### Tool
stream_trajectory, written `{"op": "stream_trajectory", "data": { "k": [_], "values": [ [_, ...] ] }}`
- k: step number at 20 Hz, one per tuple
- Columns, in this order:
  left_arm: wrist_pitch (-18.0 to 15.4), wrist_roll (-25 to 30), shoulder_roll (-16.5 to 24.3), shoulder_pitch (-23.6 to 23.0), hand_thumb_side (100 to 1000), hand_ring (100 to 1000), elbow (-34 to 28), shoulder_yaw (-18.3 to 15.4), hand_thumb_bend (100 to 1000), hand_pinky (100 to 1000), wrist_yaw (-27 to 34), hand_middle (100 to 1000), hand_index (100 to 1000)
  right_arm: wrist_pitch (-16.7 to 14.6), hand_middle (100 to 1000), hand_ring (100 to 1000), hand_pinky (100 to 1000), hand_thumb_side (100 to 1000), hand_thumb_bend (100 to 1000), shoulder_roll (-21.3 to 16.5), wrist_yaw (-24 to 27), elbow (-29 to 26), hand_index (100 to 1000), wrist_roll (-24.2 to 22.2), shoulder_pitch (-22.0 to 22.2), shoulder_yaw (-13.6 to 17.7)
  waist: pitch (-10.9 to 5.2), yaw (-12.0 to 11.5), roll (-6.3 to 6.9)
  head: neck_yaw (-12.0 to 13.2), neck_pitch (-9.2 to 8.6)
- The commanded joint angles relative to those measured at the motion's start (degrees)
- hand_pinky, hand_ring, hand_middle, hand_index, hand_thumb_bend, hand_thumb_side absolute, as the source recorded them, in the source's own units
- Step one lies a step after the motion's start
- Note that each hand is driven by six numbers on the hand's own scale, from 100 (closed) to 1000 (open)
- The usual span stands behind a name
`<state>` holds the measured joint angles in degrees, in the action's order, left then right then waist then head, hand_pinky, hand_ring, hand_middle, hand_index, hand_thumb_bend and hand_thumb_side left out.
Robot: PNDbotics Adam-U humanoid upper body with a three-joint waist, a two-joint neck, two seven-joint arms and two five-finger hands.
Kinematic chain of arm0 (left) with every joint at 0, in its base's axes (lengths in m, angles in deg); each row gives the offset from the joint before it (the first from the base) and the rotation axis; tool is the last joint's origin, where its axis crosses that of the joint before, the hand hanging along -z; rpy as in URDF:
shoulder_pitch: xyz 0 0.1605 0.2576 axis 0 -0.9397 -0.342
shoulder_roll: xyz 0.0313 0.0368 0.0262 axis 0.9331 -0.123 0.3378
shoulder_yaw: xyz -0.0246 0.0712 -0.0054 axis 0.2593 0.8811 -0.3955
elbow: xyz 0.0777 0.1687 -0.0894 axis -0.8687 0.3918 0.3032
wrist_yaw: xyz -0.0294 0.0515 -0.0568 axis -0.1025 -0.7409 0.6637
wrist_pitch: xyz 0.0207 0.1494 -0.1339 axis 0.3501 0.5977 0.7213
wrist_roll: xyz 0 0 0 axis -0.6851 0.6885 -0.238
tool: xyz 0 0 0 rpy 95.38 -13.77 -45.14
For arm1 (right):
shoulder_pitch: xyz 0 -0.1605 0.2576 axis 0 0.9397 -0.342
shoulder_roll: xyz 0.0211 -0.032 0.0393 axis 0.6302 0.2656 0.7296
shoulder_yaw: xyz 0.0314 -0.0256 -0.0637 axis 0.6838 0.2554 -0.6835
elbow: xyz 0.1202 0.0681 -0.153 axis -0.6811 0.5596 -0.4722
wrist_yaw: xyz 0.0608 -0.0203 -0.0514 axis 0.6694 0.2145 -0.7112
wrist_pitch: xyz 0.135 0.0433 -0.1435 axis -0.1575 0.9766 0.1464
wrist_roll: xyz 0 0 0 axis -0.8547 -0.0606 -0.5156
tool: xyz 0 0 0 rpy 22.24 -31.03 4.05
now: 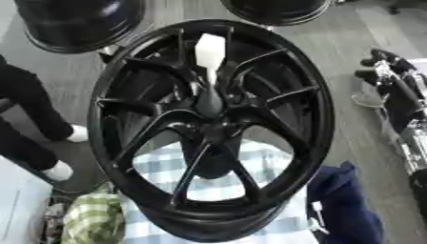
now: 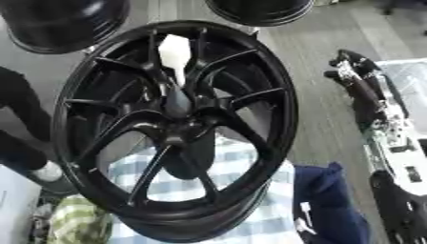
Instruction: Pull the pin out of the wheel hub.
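A big black spoked wheel hub (image 1: 146, 66) fills the middle of both views, tilted towards me. A white pin (image 1: 210, 51) sticks out of its centre bore (image 1: 208, 102); its broad flat head points to the far rim and its thin shaft runs down into a dark grey cone at the hub's centre. My right hand (image 2: 357, 81) is low at the right edge, well clear of the rim, fingers pointing away from me and relaxed, holding nothing. My left hand does not show in either view.
The wheel rests on a blue-and-white checked cloth (image 1: 250, 155). A green checked cloth (image 1: 92, 217) lies at lower left and a dark blue cloth (image 1: 342, 200) at lower right. Two more black wheels (image 1: 79, 21) stand behind. A person's dark trouser legs (image 1: 25, 102) are at left.
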<state>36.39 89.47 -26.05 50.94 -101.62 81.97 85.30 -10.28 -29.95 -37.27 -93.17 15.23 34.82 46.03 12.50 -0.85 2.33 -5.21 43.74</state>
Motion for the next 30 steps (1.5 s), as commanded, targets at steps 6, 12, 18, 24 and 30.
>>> {"op": "stream_trajectory", "data": {
  "k": [6, 12, 18, 24, 30],
  "values": [
    [1.9, 5.7, -2.1, 2.9, 624, 830, 3.7, 2.6, 190, 875, -4.8, 813, 845, 0.0, 683, 691, 911, 448, 100, -1.7, 0.4, -0.4, 808, -0.2, -0.4, 0.1, -1.16, 0.1, -0.09, -0.5, 0.27],
    [1.9, 8.1, -4.2, 3.6, 578, 839, 5.8, 3.9, 271, 883, -7.6, 814, 848, 0.1, 683, 690, 911, 449, 100, -1.6, 0.4, -0.4, 808, -0.4, -0.4, 0.0, -1.2, 0.2, 0.0, -0.7, 0.19],
    [1.2, 9.9, -5.8, 3.6, 553, 848, 7.8, 5.0, 342, 893, -8.5, 813, 855, 0.2, 683, 690, 911, 451, 100, -1.4, 0.4, -0.3, 808, -0.4, -0.3, 0.0, -1.08, 0.4, 0.1, -0.7, -0.23],
    [-0.4, 9.9, -6.9, 4.1, 444, 872, 8.8, 5.0, 514, 929, -12.1, 804, 857, 0.3, 682, 689, 910, 453, 100, -1.2, 0.4, -0.3, 807, -0.5, -0.3, -0.1, -0.94, 0.5, 0.12, -0.8, -0.6],
    [-1.2, 8.0, -7.1, 4.2, 398, 884, 8.8, 3.8, 556, 945, -16.8, 804, 874, 0.4, 681, 686, 910, 456, 100, -1.1, 0.4, -0.2, 806, -0.5, -0.2, -0.1, -0.71, 0.5, 0.15, -1.0, -0.81]
  ]
}}
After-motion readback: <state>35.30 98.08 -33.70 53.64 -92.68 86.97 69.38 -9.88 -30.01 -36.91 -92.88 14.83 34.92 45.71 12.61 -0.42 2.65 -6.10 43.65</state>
